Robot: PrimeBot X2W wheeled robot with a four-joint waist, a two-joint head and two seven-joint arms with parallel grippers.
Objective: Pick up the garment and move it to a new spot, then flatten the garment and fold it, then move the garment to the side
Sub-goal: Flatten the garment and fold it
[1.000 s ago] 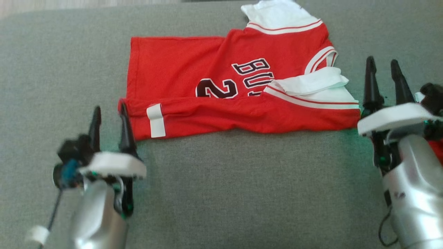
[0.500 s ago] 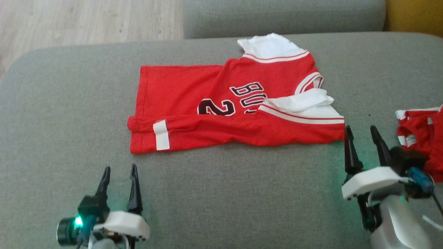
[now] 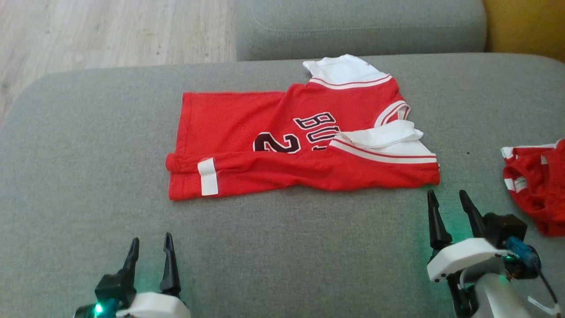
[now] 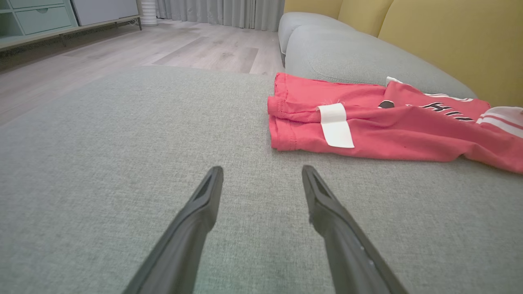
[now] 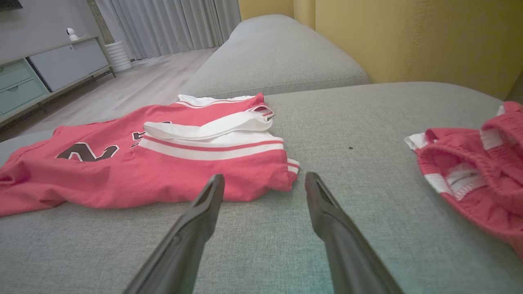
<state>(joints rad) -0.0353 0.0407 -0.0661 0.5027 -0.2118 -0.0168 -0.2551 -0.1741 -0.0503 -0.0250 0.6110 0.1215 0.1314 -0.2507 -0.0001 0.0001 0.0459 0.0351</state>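
The garment (image 3: 282,145) is a red jersey with white sleeves and dark lettering, lying on the grey sofa seat (image 3: 88,176) with its near long edge folded over; a white tag (image 3: 207,176) shows on that fold. It also lies ahead and to the right in the left wrist view (image 4: 380,122) and ahead-left in the right wrist view (image 5: 143,163). My left gripper (image 3: 149,244) stands open near the front edge, short of the garment's lower left corner. Just short of its lower right corner, my right gripper (image 3: 446,196) is open. Both hold nothing.
A second red and white piece of clothing (image 3: 536,185) lies crumpled at the right of the seat (image 5: 470,175). A grey cushion (image 3: 357,26) lies behind, with a yellow backrest (image 5: 388,32) and wooden floor (image 3: 110,31) at the back left.
Both grippers have drawn back toward me, off the garment's near edge. The head camera has tilted up, bringing the back cushion, the floor and the second red garment into view.
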